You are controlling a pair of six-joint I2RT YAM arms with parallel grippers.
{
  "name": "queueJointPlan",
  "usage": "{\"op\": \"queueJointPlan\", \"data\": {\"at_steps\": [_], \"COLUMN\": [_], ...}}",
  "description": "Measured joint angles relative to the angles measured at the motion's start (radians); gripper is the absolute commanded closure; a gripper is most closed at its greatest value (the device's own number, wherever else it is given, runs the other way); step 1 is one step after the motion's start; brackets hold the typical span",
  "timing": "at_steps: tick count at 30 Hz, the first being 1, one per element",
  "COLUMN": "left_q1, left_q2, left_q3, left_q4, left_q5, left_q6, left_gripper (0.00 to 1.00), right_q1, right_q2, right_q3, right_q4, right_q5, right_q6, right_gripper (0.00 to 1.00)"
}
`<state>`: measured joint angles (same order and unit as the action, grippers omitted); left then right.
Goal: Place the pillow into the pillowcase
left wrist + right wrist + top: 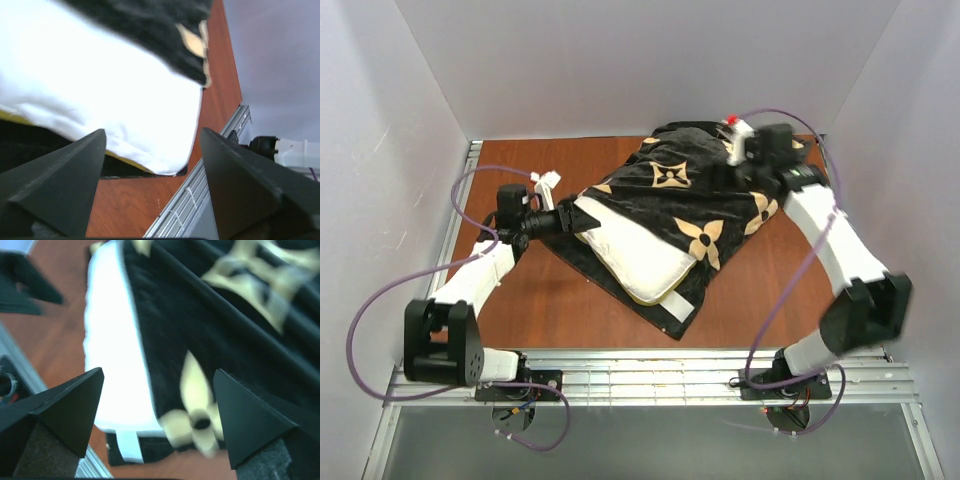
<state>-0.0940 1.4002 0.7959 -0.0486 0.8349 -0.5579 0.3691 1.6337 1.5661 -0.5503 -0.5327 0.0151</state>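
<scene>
The black pillowcase [710, 200] with tan flowers lies slantwise across the wooden table [550, 300]. The white pillow [630, 250] sits partly inside it, its near-left part sticking out of the opening, a yellow edge along its underside. My left gripper [572, 215] hovers at the pillow's left corner, open, with nothing between its fingers. In the left wrist view the pillow [100, 90] lies just ahead of the open left gripper [152, 131], under the pillowcase [150, 25]. My right gripper [740, 155] is open above the pillowcase's middle. The right wrist view shows the right gripper [158, 371] empty over the pillowcase [210, 330] and pillow [110, 340].
A metal rail [650, 375] runs along the near table edge by both arm bases, and another rail [460, 200] along the left side. White walls close in the table on three sides. A white strap [678, 305] lies at the pillowcase's near corner.
</scene>
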Motion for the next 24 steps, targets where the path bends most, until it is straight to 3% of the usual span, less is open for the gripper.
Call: {"op": "queueJointPlan", "data": {"at_steps": [2,5,9,14,18,20,21,24], "left_q1": [-0.032,-0.185,-0.452,-0.69,-0.786,-0.804,-0.807,-0.808], "left_q2": [-0.084,-0.138,-0.067,0.151,0.255,0.264,0.27,0.304], "left_q3": [0.079,0.174,0.229,0.268,0.266,0.264,0.263,0.27], "left_q4": [-0.148,-0.277,-0.366,-0.416,-0.39,-0.368,-0.36,-0.33], "left_q5": [-0.024,-0.102,-0.223,-0.428,-0.59,-0.64,-0.657,-0.685], "left_q6": [0.216,0.528,0.809,0.966,0.983,0.974,0.966,0.941], "left_gripper": [0.24,0.21,0.2,0.19,0.19,0.31,0.54,0.91], "right_q1": [-0.114,-0.149,-0.161,-0.202,-0.203,-0.203,-0.203,-0.203], "right_q2": [-0.173,-0.382,-0.439,-0.375,-0.35,-0.329,-0.315,-0.261], "right_q3": [-0.178,-0.44,-0.685,-0.867,-0.928,-0.935,-0.941,-0.956], "right_q4": [0.013,-0.007,-0.021,0.027,0.116,0.176,0.211,0.276], "right_q5": [0.017,0.018,-0.002,-0.04,-0.085,-0.099,-0.1,-0.101], "right_q6": [0.021,0.047,0.087,0.165,0.22,0.24,0.248,0.262], "right_gripper": [0.05,0.04,0.04,0.01,0.02,0.04,0.05,0.1]}}
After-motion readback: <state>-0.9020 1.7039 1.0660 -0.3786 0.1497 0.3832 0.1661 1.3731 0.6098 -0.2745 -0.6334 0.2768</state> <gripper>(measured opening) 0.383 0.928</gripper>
